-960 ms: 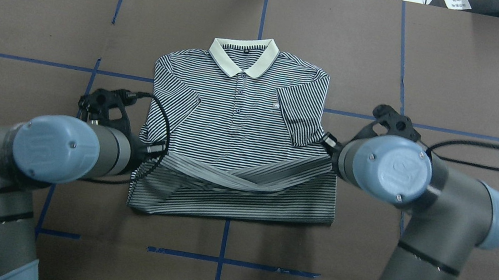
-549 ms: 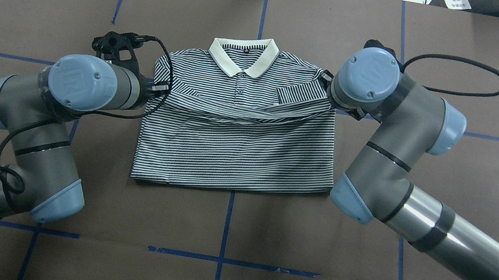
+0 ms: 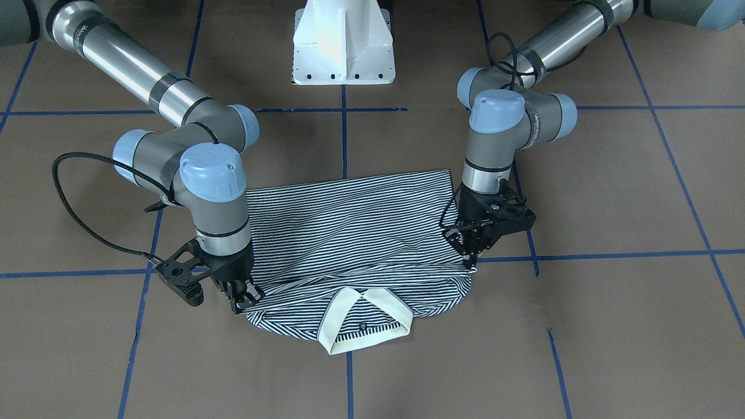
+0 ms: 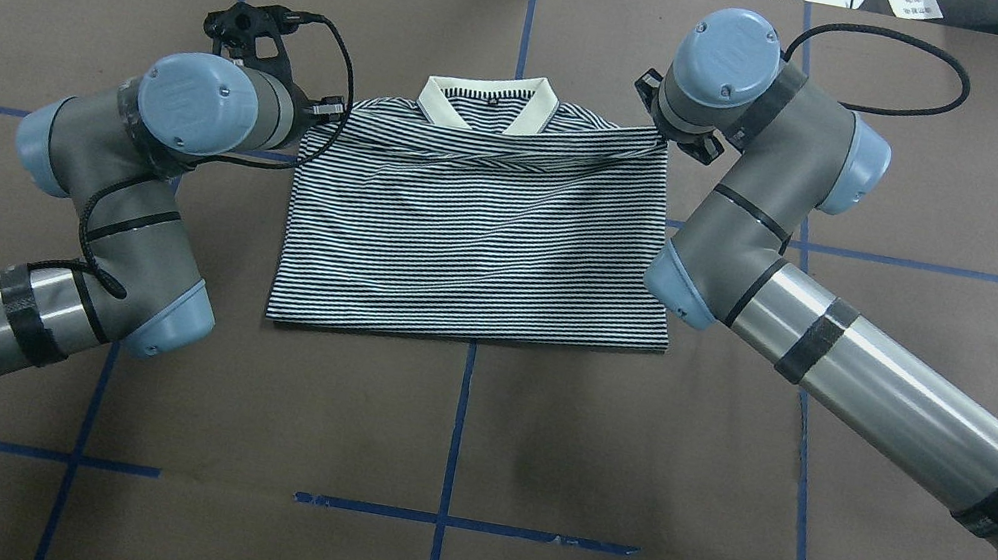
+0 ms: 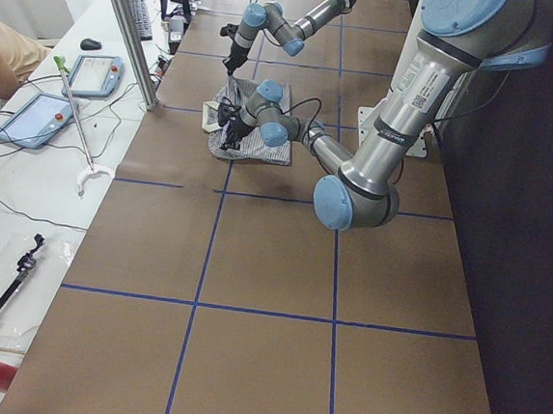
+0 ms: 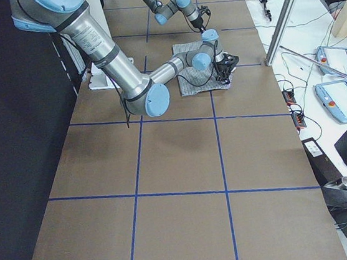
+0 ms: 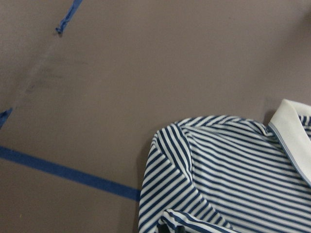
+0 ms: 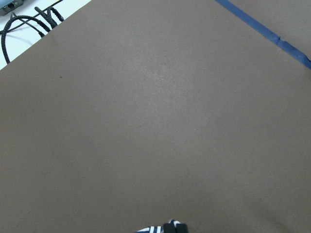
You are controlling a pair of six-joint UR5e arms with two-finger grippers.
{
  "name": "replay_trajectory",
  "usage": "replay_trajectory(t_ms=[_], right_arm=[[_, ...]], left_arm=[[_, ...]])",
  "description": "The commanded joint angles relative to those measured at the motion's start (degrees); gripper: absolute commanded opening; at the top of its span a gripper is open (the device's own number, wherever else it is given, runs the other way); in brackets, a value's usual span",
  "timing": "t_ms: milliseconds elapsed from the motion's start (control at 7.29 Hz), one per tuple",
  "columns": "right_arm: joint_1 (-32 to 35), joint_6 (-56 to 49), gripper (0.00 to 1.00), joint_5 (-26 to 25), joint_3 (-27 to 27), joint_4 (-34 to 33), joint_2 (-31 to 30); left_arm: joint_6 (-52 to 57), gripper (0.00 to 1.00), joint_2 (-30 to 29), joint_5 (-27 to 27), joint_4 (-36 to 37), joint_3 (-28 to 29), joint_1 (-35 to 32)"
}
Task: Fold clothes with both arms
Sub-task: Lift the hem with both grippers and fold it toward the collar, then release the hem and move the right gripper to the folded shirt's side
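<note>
Only collar (image 4: 436, 100) clear of doubled polo shirt (image 4: 479, 246), left jaws and right jaws pinching hem.

The left arm (image 4: 114, 185) and right arm (image 4: 857, 381) are silver tubes joined by grey housings with white lettering, round light-blue caps showing small screws, black bands and looping black cables (image 4: 967, 90). Their pedestal (image 3: 343, 43) is white.

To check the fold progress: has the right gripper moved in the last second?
Yes. The right gripper went away from the robot, crossing the blue tape line toward the shirt collar.
</note>
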Motion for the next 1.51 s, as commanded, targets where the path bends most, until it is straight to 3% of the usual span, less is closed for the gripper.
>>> replay_trajectory(t_ms=[0,137,274,411,823,1097,1371], right_arm=[[0.3,-0.2,0.0,0.3,-1.7,0.6,0.9],[0.3,-0.5,0.0,0.3,-2.8,0.8,1.6],[0.2,-0.5,0.46,0.3,-3.6,2.0,1.7],[-0.1,-0.5,0.59,0.1,-3.6,2.1,1.7],[0.0,-0.9,0.64,0.3,-2.2,2.1,1.3],[0.0,-0.9,0.66,3.9,8.4,2.1,-6.1],[-5.3,-0.1,0.71,3.6,21.7,1.6,-16.0]], left_arm=[[0.5,0.0,-1.6,0.1,-2.3,3.1,-0.4],[0.5,0.0,-1.9,0.1,-2.3,3.3,-0.4],[0.5,0.17,-1.9,0.1,-2.4,3.5,-0.3],[0.5,0.41,-1.8,0.1,-3.0,3.6,-0.3],[0.6,0.48,-1.1,0.0,-3.8,3.3,-0.5],[2.2,0.5,2.1,-0.5,-6.2,-0.5,-0.9],[2.2,0.5,3.5,-0.5,-6.2,-2.3,-1.0]])
